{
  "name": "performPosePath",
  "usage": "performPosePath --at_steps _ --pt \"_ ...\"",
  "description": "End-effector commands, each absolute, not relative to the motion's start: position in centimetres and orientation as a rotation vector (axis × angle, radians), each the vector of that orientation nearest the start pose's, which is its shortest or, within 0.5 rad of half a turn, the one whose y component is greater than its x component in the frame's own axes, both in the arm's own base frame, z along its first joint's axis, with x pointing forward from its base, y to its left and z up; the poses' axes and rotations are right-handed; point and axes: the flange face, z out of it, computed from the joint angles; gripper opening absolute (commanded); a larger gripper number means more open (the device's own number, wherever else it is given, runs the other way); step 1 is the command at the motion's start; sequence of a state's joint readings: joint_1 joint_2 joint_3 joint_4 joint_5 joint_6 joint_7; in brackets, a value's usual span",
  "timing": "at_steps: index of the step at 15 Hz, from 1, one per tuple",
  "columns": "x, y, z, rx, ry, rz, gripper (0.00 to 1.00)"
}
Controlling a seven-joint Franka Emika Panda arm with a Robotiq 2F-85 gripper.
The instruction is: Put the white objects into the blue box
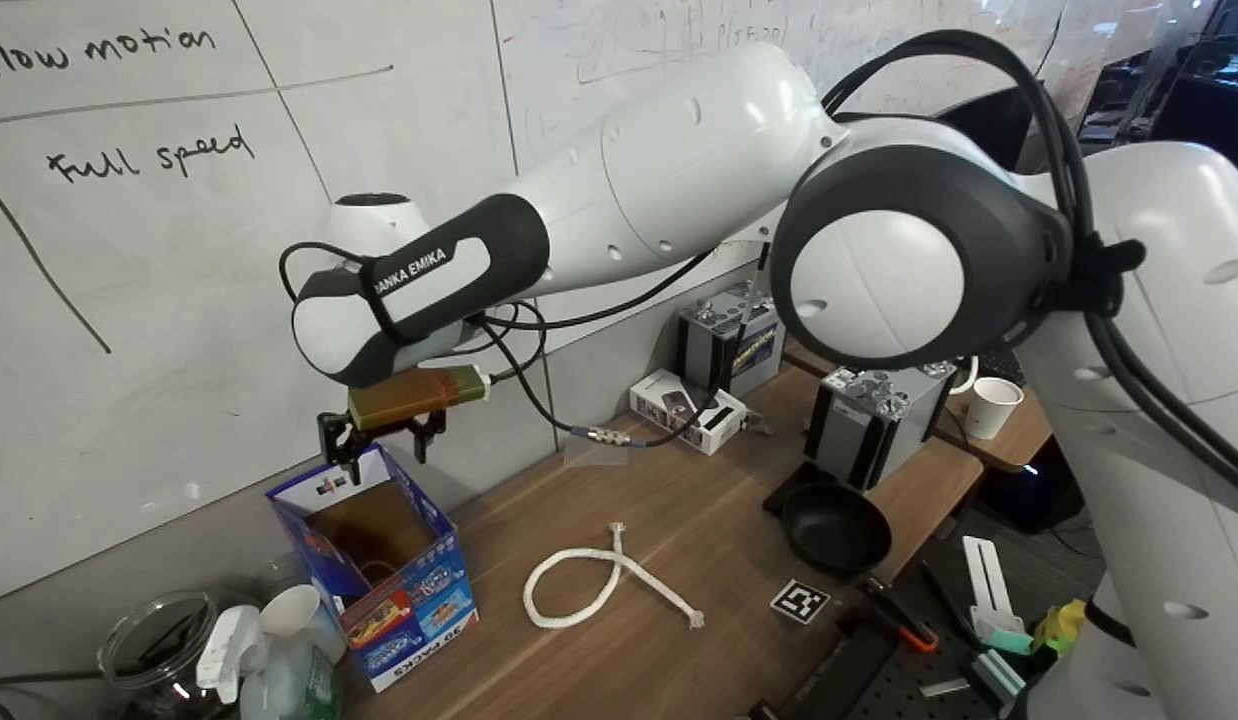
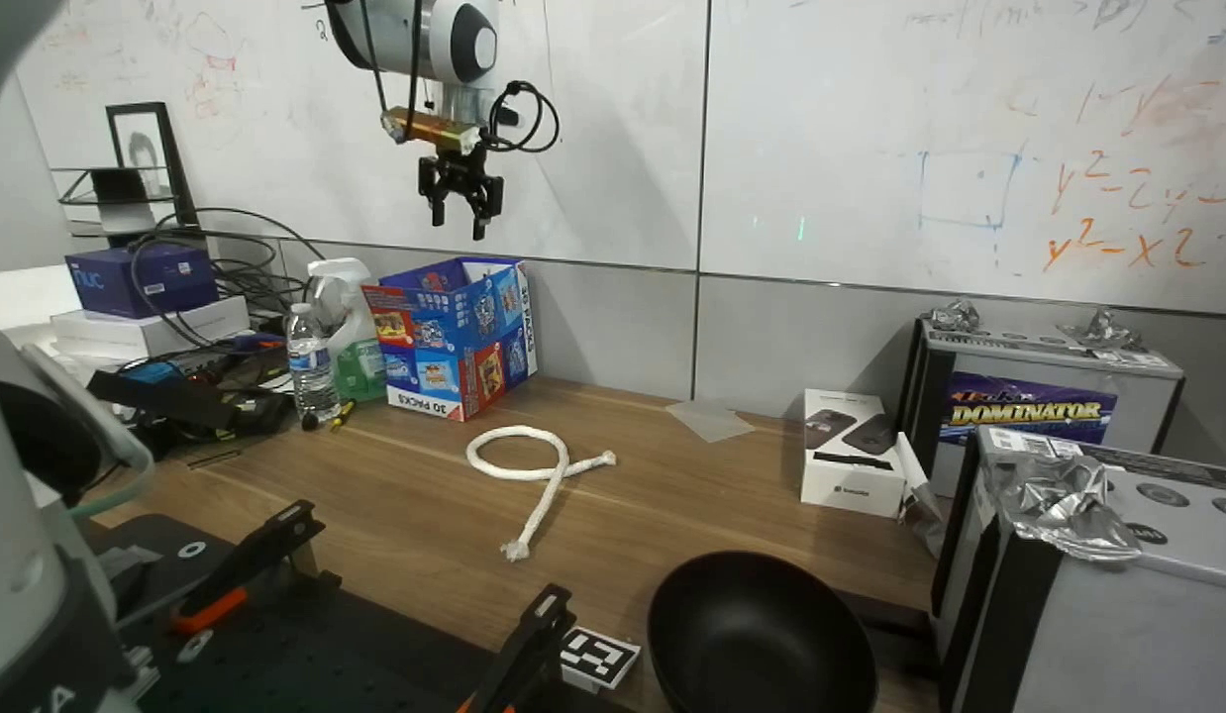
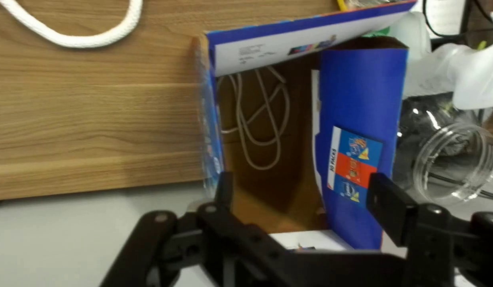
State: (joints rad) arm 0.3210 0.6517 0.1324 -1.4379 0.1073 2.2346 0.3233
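Observation:
A thick white rope point(image 1: 661, 588) lies in a loose loop with two trailing ends on the wooden table, also seen in an exterior view point(image 2: 544, 503) and partly in the wrist view point(image 3: 83, 41). The blue box point(image 1: 409, 622) stands open against the wall beside it, also in an exterior view point(image 2: 445, 347) and the wrist view point(image 3: 362, 91). Inside it, a thin white cord point(image 3: 261, 168) lies coiled on the brown bottom. My gripper point(image 1: 388, 464) is above the box, fingers apart and empty, also in an exterior view point(image 2: 459, 226) and the wrist view point(image 3: 302, 195).
A spray bottle point(image 1: 289, 680), a clear jar point(image 3: 455, 159) and a water bottle point(image 2: 311, 366) crowd one side of the box. A black pan point(image 2: 762, 634), a white phone carton point(image 2: 851, 456) and grey batteries point(image 1: 869, 420) stand elsewhere. A whiteboard wall point(image 2: 613, 198) rises behind.

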Motion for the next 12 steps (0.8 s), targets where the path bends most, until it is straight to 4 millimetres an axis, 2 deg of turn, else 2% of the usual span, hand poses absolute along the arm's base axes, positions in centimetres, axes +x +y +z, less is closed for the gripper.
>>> performPosePath --at_steps 1,6,9,12 --pt "65.8 27.5 35.7 -3.059 -0.147 -0.002 1.00" --pt "64.2 22.3 39.1 -3.146 -0.260 0.059 1.00" --pt "62.8 19.1 37.8 -3.191 -0.295 0.056 1.00" --pt "61.2 15.7 34.7 -3.186 -0.251 0.104 1.00"
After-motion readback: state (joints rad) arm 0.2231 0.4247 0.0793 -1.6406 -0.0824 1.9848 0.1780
